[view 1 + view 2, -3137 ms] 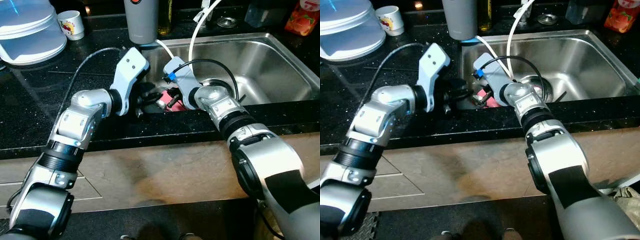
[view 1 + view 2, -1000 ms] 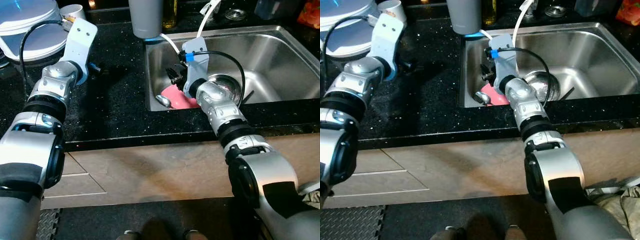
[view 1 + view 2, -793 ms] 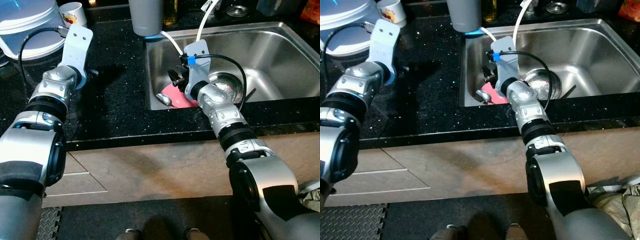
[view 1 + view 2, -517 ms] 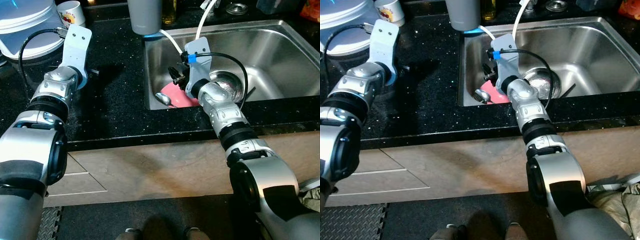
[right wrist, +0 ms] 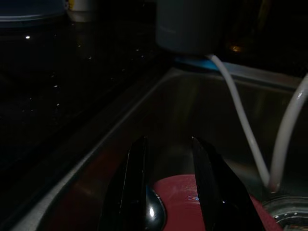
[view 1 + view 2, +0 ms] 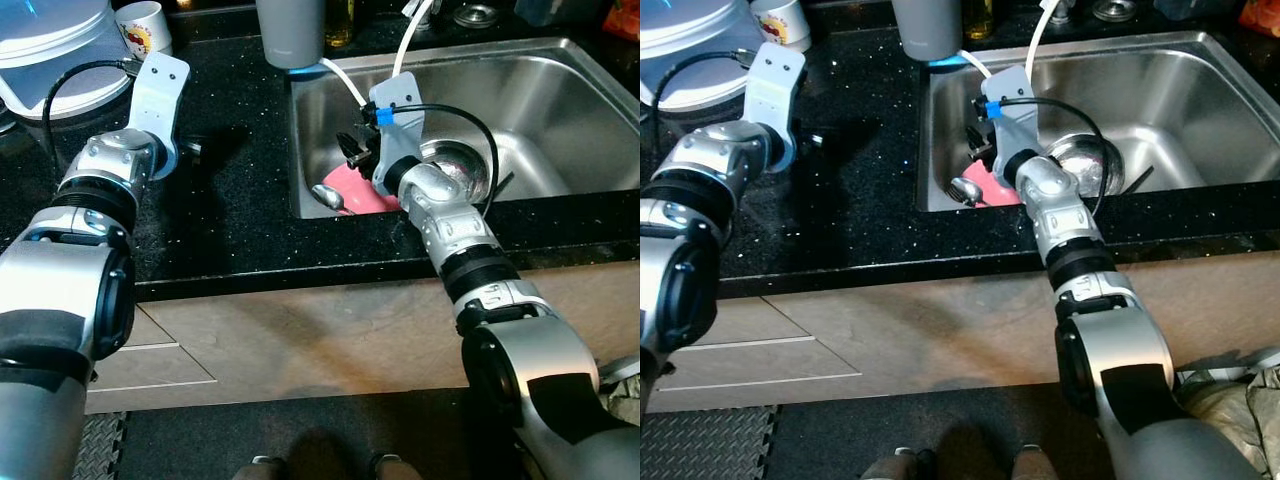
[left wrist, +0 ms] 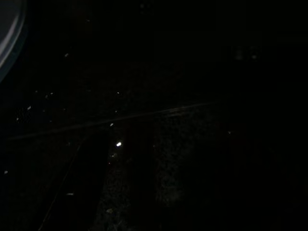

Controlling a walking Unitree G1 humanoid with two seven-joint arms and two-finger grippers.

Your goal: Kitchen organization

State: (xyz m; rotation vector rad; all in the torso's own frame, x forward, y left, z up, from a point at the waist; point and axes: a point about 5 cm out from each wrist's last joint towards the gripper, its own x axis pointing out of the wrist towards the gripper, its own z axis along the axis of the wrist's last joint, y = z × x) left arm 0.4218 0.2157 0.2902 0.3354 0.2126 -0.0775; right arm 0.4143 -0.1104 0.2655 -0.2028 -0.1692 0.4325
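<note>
Stainless sink (image 6: pixel 560 95) holds pink plate (image 6: pixel 352 192) at near left corner, spoon (image 6: pixel 327 197) laid on its rim. Right gripper (image 5: pixel 168 190) held above spoon, fingers parted, nothing clamped. Spoon judged light, rigid, slippery; best taken at handle. Spoon bowl between fingers shown by right wrist view; head views show it too. Left gripper (image 6: pixel 190 150) parked over black counter (image 6: pixel 230 215), finger state cannot be told

Right pincer (image 5: pixel 168 192) fingers parted, pointing nearly level.
</note>
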